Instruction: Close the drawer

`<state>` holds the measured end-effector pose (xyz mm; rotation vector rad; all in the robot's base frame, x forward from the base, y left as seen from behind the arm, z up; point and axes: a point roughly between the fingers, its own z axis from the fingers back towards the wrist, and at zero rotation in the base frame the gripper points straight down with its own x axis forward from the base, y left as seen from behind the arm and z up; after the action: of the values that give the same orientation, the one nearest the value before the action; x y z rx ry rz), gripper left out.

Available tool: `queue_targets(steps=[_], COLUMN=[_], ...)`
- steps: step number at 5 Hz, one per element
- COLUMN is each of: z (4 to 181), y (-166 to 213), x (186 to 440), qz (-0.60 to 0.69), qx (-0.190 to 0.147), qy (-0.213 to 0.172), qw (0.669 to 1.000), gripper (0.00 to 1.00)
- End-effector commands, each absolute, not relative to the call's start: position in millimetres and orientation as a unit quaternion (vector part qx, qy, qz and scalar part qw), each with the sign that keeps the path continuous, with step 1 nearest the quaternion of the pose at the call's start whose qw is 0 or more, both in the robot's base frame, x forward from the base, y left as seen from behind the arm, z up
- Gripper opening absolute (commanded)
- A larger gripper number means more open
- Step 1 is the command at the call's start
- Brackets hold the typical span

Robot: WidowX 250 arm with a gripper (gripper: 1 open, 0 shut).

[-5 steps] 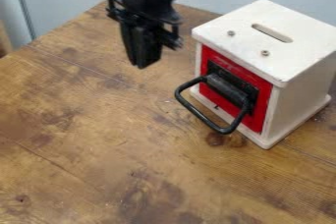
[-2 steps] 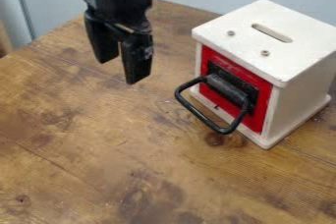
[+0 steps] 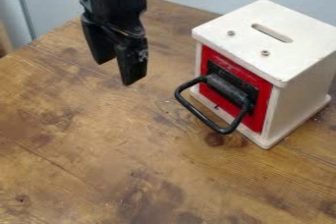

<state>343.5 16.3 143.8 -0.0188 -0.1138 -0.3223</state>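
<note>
— while the arm hangs over the table, what is the gripper (image 3: 113, 56) doing?

— its two black fingers (image 3: 133, 66) stand spread apart with a clear gap between them, nothing in that gap. it points down at the wooden table (image 3: 92, 159) and holds nothing. i cannot tell whether the tips touch the wood or stop just above it.

— and the drawer (image 3: 246, 90), where does it sit from there?

— off to the gripper's right in the picture and a little lower in the frame, well apart from the fingers. its red front faces the bare middle of the table, roughly toward the gripper's side.

— is it pushed in?

— the red front looks close to flush with the cream box casing (image 3: 282, 56) around it, though from this angle i cannot say whether a small gap is left. no pale wood inside shows.

— what about the handle (image 3: 210, 108)?

— a black rectangular loop, hanging from a black bracket on the red face and sticking outward so that its far bar is held up clear of the table. it is the part of the drawer nearest the gripper, still apart from it.

— anything else near the fingers?

— only worn wood grain beneath and around them. the casing has a slot (image 3: 274, 32) in its top, farther right of the gripper than the handle.
</note>
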Motion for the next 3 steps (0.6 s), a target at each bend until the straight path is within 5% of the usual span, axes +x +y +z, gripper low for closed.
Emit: queue_targets(steps=[1,3], z=[151.1,140.2], y=[27,28], x=[352,358], qz=[-0.157,-0.176], qx=[-0.006,-0.007], qy=[-0.074,-0.073], qw=[0.985,0.982], gripper=[1.0,1.0])
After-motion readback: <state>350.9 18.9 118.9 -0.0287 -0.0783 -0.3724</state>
